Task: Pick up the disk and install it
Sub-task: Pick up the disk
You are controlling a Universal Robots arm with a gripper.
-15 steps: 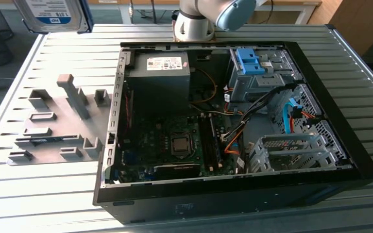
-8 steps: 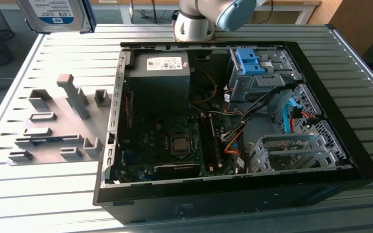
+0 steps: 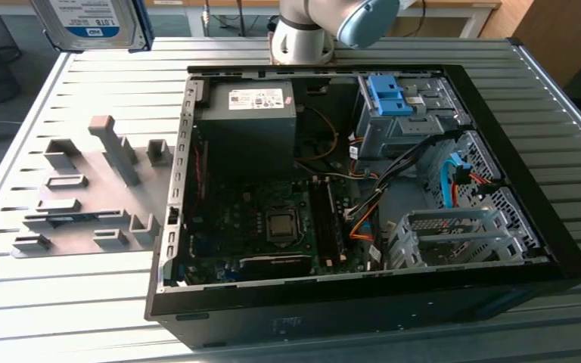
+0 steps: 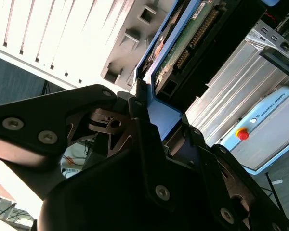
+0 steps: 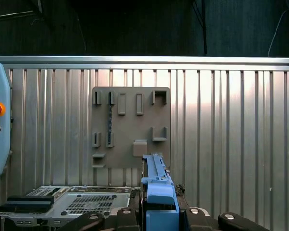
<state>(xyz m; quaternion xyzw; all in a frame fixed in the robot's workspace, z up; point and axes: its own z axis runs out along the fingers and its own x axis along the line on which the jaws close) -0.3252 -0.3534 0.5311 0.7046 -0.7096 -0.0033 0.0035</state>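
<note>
One ribbed metal bench (image 3: 69, 302) carries an open computer case (image 3: 371, 314) and, on the exterior view's left, a grey fixture plate (image 3: 87, 198). Behind the case stands the arm (image 3: 311, 26). Inside, the power supply (image 3: 245, 132) bears a small white printed sticker (image 3: 257, 99). Aloft at the exterior view's upper left hangs the disk (image 3: 94, 23) — white-and-blue label showing, well apart from the case. In both wrist views the gripper (image 5: 159, 214) has its fingers (image 4: 142, 130) clamped on the disk's blue frame (image 4: 164, 115) — edge-on.
</note>
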